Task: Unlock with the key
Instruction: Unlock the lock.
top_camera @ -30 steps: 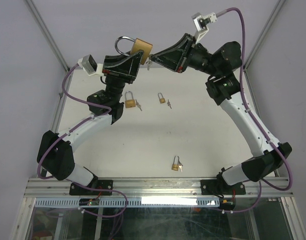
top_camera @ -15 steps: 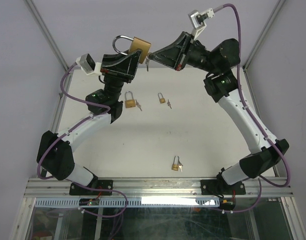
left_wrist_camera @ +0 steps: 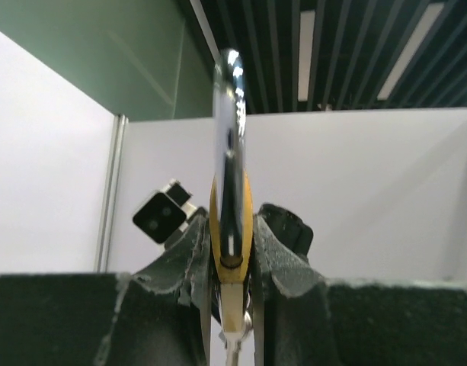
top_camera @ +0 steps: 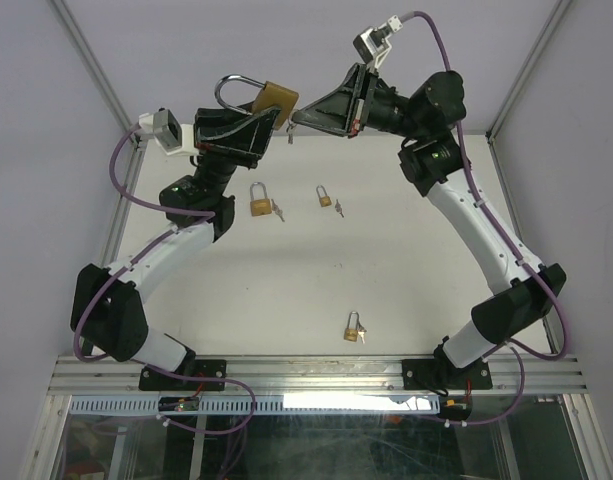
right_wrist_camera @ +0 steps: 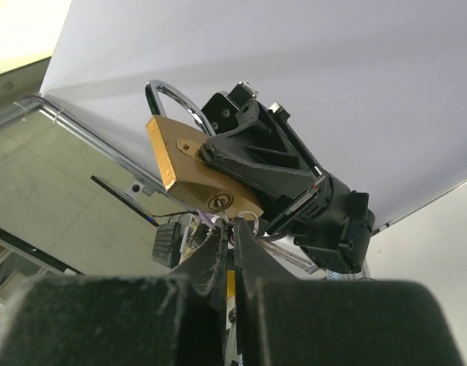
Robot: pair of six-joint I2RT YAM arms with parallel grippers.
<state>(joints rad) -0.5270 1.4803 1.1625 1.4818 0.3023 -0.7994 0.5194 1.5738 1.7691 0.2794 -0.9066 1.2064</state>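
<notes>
Brass padlock (right_wrist_camera: 195, 179), shiny chrome shackle (left_wrist_camera: 231, 152), clamped in left end effector (left_wrist_camera: 231, 259).

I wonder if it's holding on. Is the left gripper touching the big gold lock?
Touching. In the left wrist view, the left gripper squeezes the gold lock from both sides.

I see both arms lifted off the worktop and reaching toward its far edge, wrists turned inward so the grippers face each other nearly tip to tip. The left arm (top_camera: 176, 250) bends near the left edge. The left gripper (top_camera: 271, 112) is clamped on the padlock (top_camera: 271, 97). The right arm (top_camera: 481, 230) rises along the right side. The right gripper (top_camera: 296, 118) has its fingers (right_wrist_camera: 210, 255) pressed fully together.
</notes>
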